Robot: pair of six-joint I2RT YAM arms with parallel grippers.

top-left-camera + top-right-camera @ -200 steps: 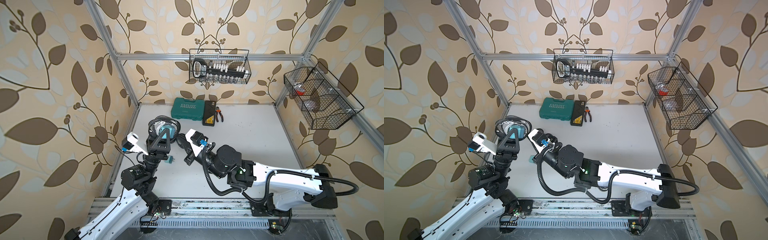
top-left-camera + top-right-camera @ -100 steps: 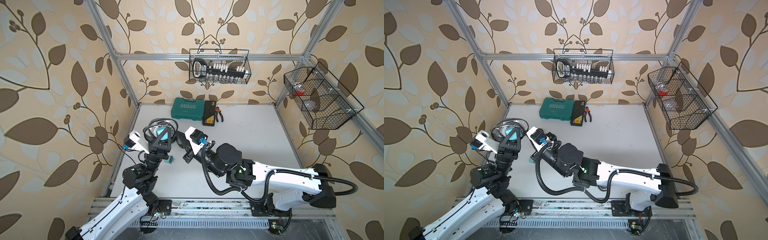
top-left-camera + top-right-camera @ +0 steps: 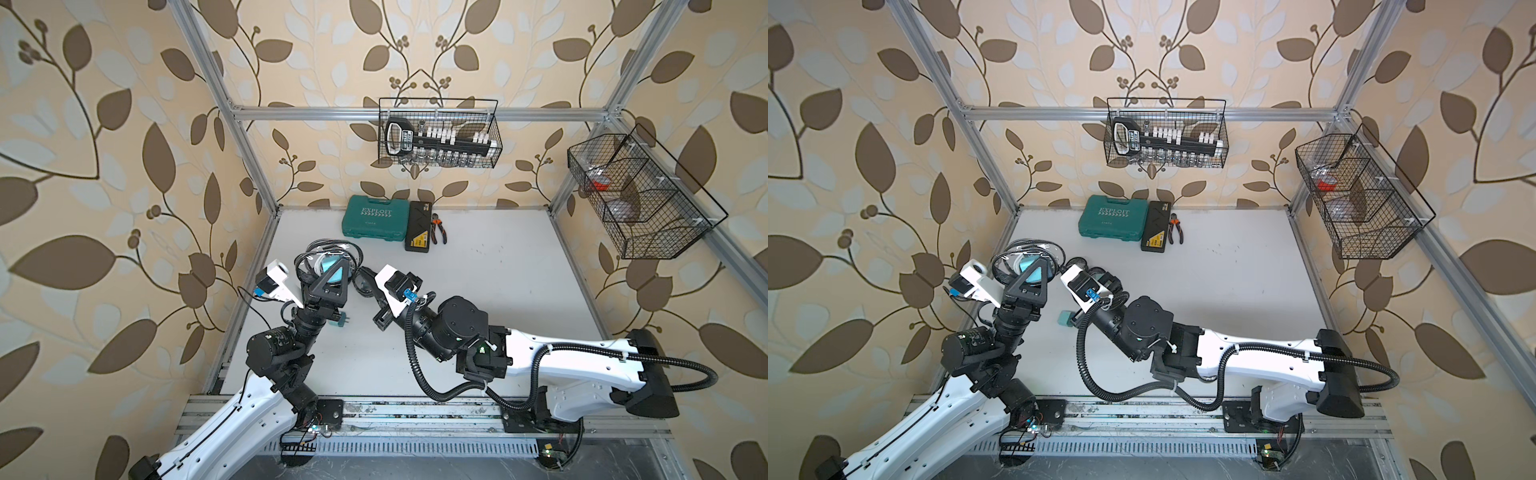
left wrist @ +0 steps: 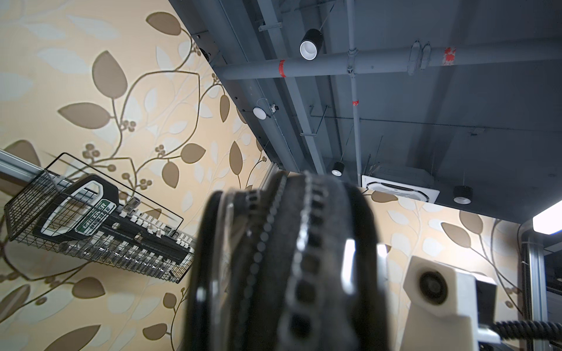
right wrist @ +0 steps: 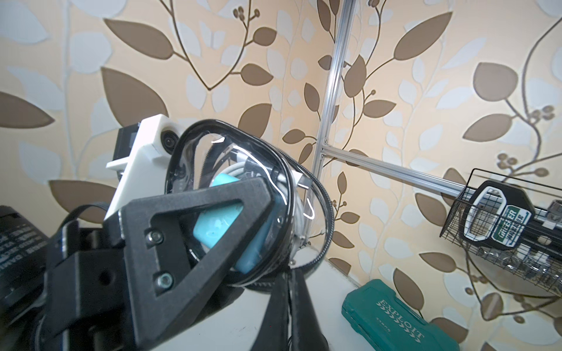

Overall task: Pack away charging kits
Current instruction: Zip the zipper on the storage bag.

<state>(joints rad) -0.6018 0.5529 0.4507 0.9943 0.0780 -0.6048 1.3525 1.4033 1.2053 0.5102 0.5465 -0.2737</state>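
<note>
Here, the left tool [image 3: 330, 280] is clamped on a clear, black-rimmed oval pouch [image 5: 264, 176], held off the table [image 3: 478, 324] and tilted, probably so its zip [image 4: 305, 252] faces the other arm; a smooth teal cube adapter [image 5: 219, 221] and white cable coil [image 5: 238, 167] show through the glossy film. A second adapter [image 3: 338, 323], prongs out, lies loose on the table. The right tool [image 5: 290, 291] is closed beside the toothed zip; whether it pinches it I cannot tell.
</note>
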